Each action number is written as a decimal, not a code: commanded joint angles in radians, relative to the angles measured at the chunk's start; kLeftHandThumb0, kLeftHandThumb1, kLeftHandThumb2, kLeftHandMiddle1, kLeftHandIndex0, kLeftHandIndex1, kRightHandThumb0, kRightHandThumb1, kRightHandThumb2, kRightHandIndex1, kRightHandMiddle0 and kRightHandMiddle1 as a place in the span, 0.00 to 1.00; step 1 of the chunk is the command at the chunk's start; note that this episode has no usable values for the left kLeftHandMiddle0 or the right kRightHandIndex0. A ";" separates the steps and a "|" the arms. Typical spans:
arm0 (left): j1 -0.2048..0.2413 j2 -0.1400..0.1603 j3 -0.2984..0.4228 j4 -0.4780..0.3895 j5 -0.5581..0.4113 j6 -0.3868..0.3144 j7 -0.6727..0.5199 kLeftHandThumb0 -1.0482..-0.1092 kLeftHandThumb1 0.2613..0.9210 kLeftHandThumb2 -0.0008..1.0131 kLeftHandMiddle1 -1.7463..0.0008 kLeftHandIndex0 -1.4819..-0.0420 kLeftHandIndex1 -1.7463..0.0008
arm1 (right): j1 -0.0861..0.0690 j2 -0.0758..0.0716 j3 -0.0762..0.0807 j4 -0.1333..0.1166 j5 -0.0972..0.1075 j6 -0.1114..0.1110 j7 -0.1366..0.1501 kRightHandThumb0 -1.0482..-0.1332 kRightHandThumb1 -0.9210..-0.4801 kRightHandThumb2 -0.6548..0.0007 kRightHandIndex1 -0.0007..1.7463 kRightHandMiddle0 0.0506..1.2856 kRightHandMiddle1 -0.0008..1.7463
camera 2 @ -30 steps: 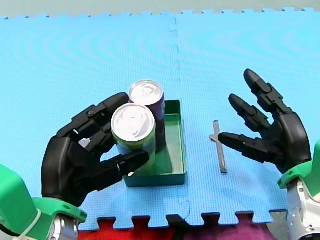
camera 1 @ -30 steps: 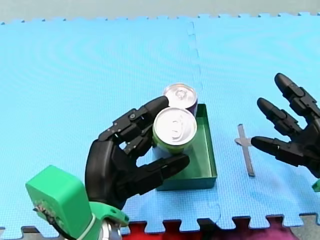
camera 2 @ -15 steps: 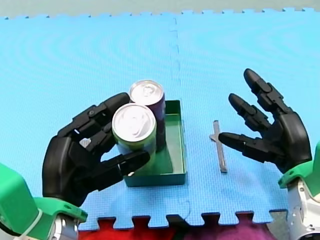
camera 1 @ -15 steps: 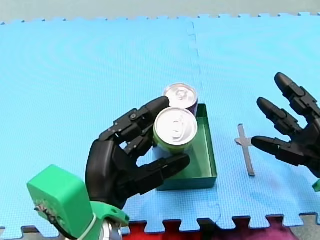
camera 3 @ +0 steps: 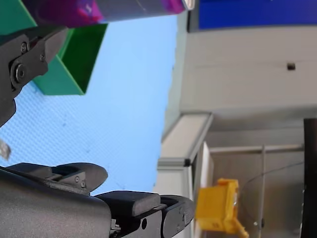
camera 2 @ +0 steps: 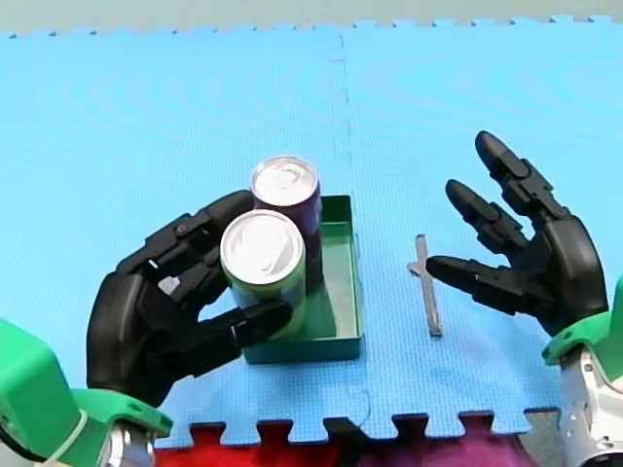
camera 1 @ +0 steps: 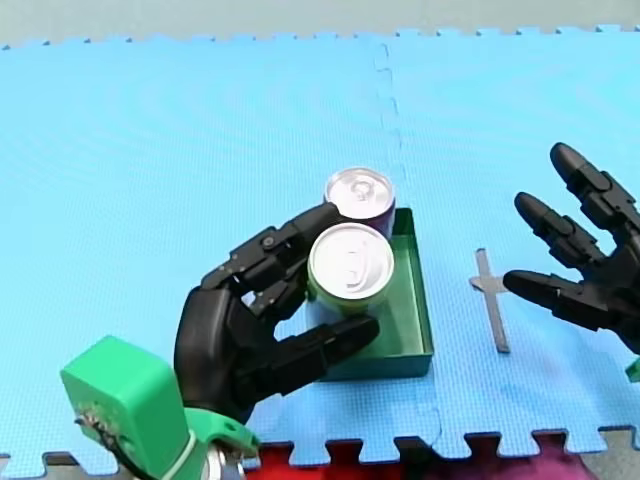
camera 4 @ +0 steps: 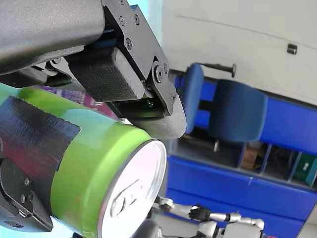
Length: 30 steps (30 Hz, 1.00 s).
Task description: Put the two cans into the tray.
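My left hand (camera 1: 318,290) is shut on a green can (camera 1: 350,262), held upright at the near left part of the green tray (camera 1: 415,300). The thumb crosses the can's front and hides its base, so I cannot tell whether it touches the tray floor. A purple can (camera 1: 360,190) stands upright at the tray's far end, just behind the green one. The second wrist view shows the green can (camera 4: 99,173) between the left hand's fingers. The first wrist view has the purple can (camera 3: 99,7) and the tray (camera 3: 74,59). My right hand (camera 1: 535,235) hovers right of the tray.
A thin grey strip (camera 1: 490,300) lies on the blue foam mat (camera 1: 180,150) between the tray and my right hand. The mat's jagged front edge runs just below the tray.
The left hand has lowered the green can a little toward the tray. The right hand and the purple can have stayed put.
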<state>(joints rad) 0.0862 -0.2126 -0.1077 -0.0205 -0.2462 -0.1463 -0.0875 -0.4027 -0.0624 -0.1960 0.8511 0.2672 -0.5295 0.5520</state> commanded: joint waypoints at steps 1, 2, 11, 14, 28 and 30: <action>-0.005 -0.016 0.001 0.006 -0.002 -0.019 -0.004 0.71 0.74 0.00 1.00 0.13 1.00 | 0.002 -0.004 -0.002 -0.008 0.003 0.002 -0.001 0.54 0.55 1.00 0.00 0.20 0.00; -0.005 -0.016 0.002 0.009 -0.003 -0.021 -0.004 0.71 0.74 0.00 1.00 0.13 1.00 | 0.003 -0.004 -0.001 -0.010 0.003 0.002 -0.001 0.54 0.55 1.00 0.00 0.20 0.00; -0.006 -0.014 0.002 0.013 -0.002 -0.025 -0.002 0.71 0.74 0.00 1.00 0.13 1.00 | 0.008 -0.004 0.001 -0.019 0.001 0.009 -0.006 0.55 0.56 1.00 0.00 0.20 0.00; -0.005 -0.013 0.002 0.011 -0.002 -0.024 -0.003 0.71 0.74 0.00 1.00 0.13 1.00 | 0.008 -0.005 0.001 -0.018 0.001 0.009 -0.006 0.54 0.56 1.00 0.00 0.20 0.00; -0.002 -0.013 0.005 0.020 -0.008 -0.029 -0.012 0.71 0.74 0.00 1.00 0.13 1.00 | 0.015 -0.006 0.004 -0.033 0.002 0.012 -0.005 0.51 0.56 1.00 0.00 0.20 0.00; -0.003 -0.013 0.007 0.026 -0.009 -0.030 -0.014 0.71 0.74 0.00 1.00 0.13 1.00 | 0.016 -0.006 0.004 -0.036 0.002 0.014 -0.005 0.51 0.56 1.00 0.00 0.20 0.00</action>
<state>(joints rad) 0.0867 -0.2126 -0.1044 0.0025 -0.2494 -0.1642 -0.0983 -0.3901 -0.0627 -0.1911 0.8216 0.2672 -0.5197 0.5484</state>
